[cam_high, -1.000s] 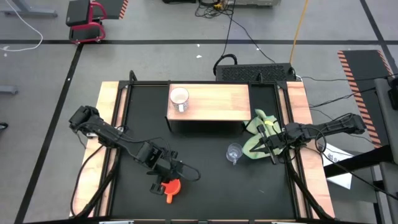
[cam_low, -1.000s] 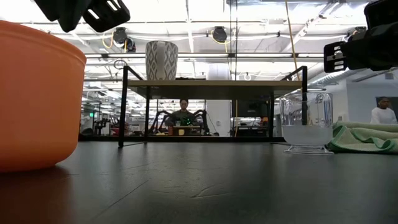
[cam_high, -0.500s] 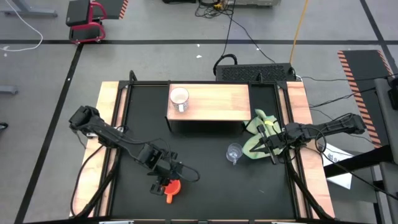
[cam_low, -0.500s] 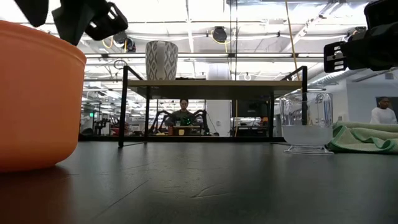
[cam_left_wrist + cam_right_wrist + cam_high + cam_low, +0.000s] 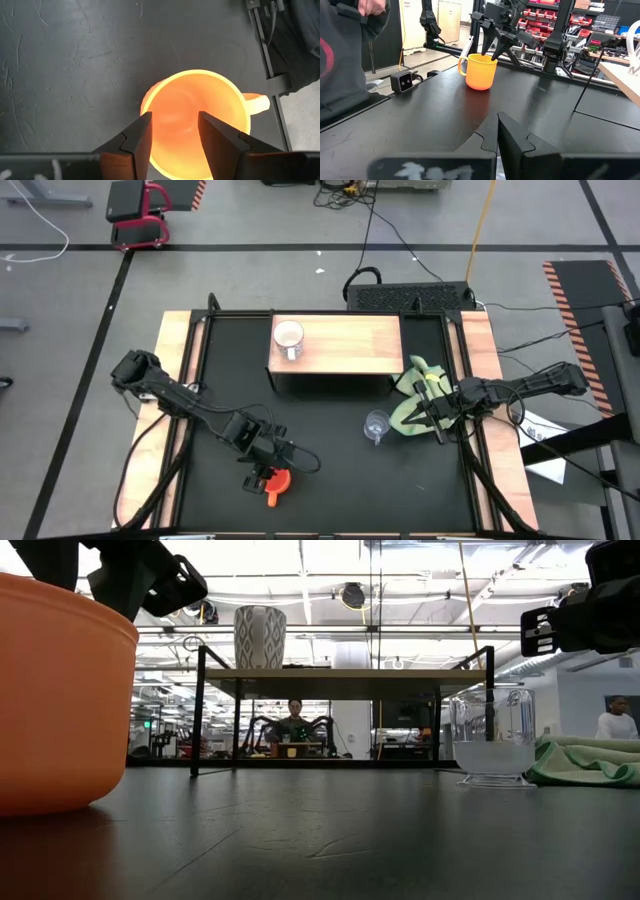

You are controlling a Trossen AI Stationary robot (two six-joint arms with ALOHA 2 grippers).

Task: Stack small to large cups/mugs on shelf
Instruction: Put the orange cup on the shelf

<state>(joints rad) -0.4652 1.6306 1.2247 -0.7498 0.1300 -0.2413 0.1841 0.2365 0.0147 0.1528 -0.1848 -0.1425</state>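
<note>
My left gripper (image 5: pixel 175 131) hangs open just above the orange mug (image 5: pixel 277 483) at the table's front. The white mug (image 5: pixel 288 337) stands on the shelf (image 5: pixel 350 342). The glass cup (image 5: pixel 376 426) stands beside my closed right gripper (image 5: pixel 428 414).

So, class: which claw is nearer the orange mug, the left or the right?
Left. The left claw hovers open right above the orange mug, fingers over its mouth. The right claw waits across the table by the cloth.

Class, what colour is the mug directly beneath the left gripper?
Bright orange mug, shown best in the left wrist view, under the open left gripper.
</note>
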